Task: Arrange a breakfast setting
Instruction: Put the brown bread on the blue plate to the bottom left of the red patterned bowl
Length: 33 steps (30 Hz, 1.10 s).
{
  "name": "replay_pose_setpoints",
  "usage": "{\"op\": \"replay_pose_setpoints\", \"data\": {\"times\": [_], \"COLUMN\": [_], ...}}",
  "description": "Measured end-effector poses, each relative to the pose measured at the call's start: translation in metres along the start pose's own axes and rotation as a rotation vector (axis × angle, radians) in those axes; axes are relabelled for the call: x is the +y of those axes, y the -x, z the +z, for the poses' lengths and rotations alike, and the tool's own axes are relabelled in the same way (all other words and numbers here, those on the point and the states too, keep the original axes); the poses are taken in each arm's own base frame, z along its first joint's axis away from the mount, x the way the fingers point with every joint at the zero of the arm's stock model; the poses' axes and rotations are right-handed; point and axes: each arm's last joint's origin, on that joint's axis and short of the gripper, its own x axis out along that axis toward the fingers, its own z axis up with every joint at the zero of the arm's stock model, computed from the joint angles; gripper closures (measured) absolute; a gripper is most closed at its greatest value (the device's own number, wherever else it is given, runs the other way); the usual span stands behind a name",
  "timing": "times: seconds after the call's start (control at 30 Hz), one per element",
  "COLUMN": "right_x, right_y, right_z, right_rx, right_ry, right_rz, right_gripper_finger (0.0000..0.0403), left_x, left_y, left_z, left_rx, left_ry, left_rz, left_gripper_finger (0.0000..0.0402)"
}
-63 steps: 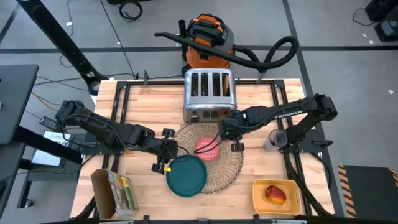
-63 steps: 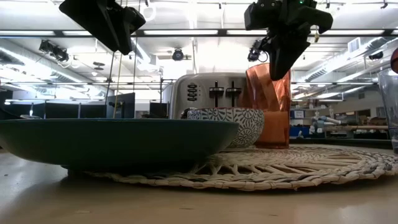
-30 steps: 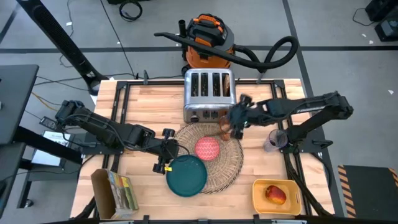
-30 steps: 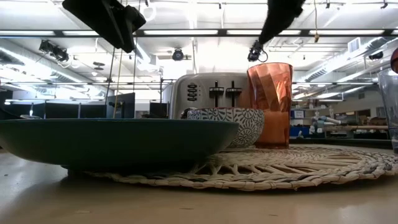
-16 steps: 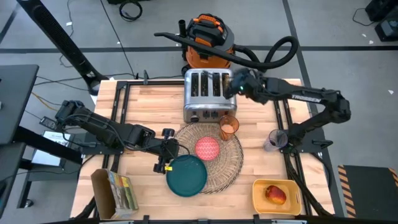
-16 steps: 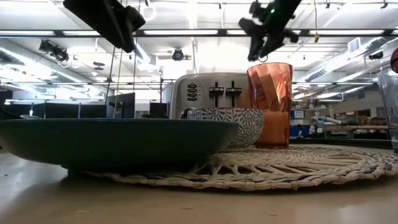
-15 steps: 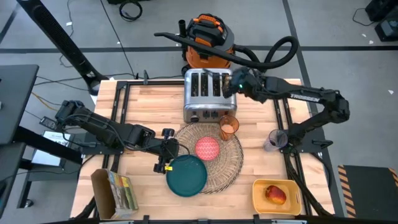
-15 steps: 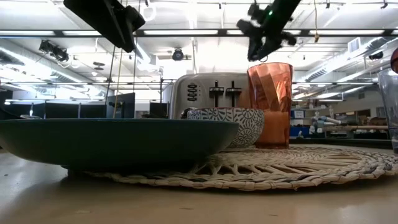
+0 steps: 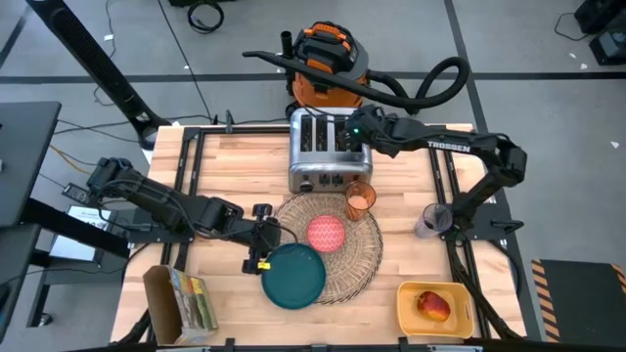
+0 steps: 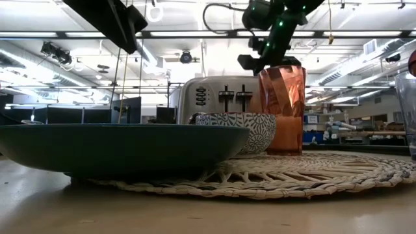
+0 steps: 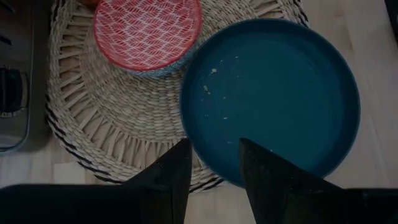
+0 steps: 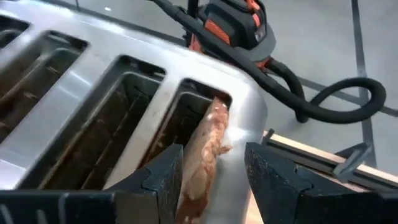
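Note:
The woven placemat [image 9: 337, 256] lies mid-table. The pink-red bowl [image 9: 326, 233] and the orange cup [image 9: 359, 198] stand on it; the teal plate [image 9: 293, 276] rests on its near-left edge and on the table. The toast slice [image 12: 202, 155] stands upright in the right slot of the toaster [image 9: 330, 147]. My right gripper [image 12: 214, 177] hovers open over that slot, a finger on either side of the toast. My left gripper [image 11: 211, 168] is open above the plate's left rim [image 11: 205, 124]. The apple [image 9: 431, 305] lies in the yellow tray [image 9: 411, 318]. The spoon is not in view.
A clear glass [image 9: 430, 220] stands right of the placemat. An open cardboard box [image 9: 181, 298] stands at the near left corner. An orange vacuum with a hose [image 9: 328, 54] sits beyond the table's far edge.
My right gripper has gone from beside the cup toward the table's far edge and then a little left, ending over the toaster's right slot above the toast. The cup stays upright on the placemat. My left arm has kept still.

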Motion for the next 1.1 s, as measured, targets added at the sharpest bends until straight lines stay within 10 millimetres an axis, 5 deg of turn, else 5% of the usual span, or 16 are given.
{"op": "replay_pose_setpoints", "data": {"times": [0.37,1.1], "right_x": [-0.001,0.009], "right_y": [-0.006,-0.007], "right_z": [0.001,0.005], "right_rx": [0.031,-0.050], "right_ry": [-0.091,-0.106], "right_rz": [0.028,0.047], "right_gripper_finger": [0.0238,0.0387], "left_x": [-0.001,-0.001], "left_y": [0.000,0.000], "left_z": [0.000,0.000], "left_rx": [-0.001,0.001], "left_ry": [-0.005,-0.005], "left_rz": [-0.003,-0.002], "left_gripper_finger": [0.0262,0.0262]}}
